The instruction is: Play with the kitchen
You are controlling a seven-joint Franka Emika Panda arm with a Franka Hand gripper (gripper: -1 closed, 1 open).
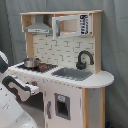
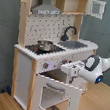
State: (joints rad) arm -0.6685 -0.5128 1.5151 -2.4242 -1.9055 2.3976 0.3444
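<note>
the kitchen (image 2: 46, 49) is standing on the floor with its oven door (image 2: 57, 94) hanging open, and the end effector (image 2: 71, 69) is hovering just above that door's right end, near the knobs; i cannot tell its grip state.

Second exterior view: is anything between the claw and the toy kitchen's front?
Nothing visible. The claw sits right at the front edge of the white-and-wood toy kitchen, above the open white oven door, with no object between them.

Kitchen (image 2: 39, 64) oven door (image 2: 57, 94) open; gripper (image 2: 71, 69) above it – pot (image 2: 44, 45) on hob.
</note>
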